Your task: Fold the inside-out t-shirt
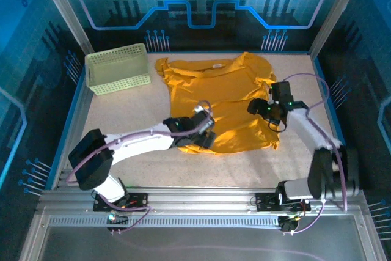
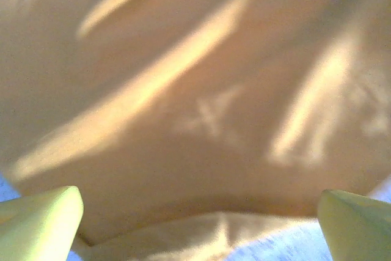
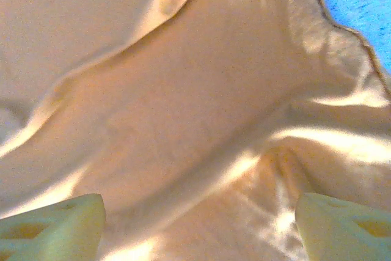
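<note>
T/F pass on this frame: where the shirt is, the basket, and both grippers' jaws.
1. The t-shirt lies spread on the table. True.
2. The basket holds the t-shirt. False: the basket stands apart at the table's far left, and the shirt lies on the table to its right.
3. The left gripper has its jaws open at the shirt's near hem. True.
4. The right gripper is shut on a sleeve. False: its jaws stand wide open over the cloth, gripping nothing.
</note>
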Controlling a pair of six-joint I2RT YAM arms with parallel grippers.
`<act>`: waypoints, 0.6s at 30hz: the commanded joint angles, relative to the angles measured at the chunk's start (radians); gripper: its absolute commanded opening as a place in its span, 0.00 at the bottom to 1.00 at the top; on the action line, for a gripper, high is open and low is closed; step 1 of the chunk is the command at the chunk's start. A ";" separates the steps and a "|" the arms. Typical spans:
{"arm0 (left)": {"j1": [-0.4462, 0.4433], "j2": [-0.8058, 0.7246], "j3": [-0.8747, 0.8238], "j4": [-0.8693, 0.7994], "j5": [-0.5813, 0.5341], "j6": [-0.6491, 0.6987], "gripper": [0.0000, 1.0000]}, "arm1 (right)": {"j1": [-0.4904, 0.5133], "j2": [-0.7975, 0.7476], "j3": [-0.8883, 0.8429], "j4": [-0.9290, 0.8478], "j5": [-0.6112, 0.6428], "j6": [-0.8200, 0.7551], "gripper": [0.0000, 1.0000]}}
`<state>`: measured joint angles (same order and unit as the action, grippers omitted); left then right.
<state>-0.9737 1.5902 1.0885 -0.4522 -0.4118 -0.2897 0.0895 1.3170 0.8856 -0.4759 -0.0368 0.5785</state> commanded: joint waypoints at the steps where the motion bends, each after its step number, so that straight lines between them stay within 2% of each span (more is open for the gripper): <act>1: -0.080 0.047 0.029 -0.084 -0.073 0.229 0.99 | 0.018 -0.119 -0.089 -0.115 0.000 -0.033 0.83; 6: -0.119 0.178 0.117 -0.101 -0.026 0.330 0.99 | 0.032 -0.267 -0.183 -0.156 -0.030 -0.008 0.84; 10: -0.132 0.260 0.178 -0.113 0.013 0.380 0.97 | 0.038 -0.324 -0.206 -0.184 -0.026 0.001 0.85; 13: -0.130 0.305 0.207 -0.121 0.008 0.390 0.92 | 0.040 -0.351 -0.213 -0.197 -0.021 0.002 0.85; 18: -0.129 0.360 0.239 -0.135 0.041 0.387 0.77 | 0.042 -0.367 -0.216 -0.205 -0.017 0.004 0.85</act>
<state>-1.0962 1.9198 1.2934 -0.5484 -0.4030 0.0818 0.1131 0.9638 0.6811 -0.6476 -0.0536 0.5724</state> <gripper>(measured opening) 0.796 0.849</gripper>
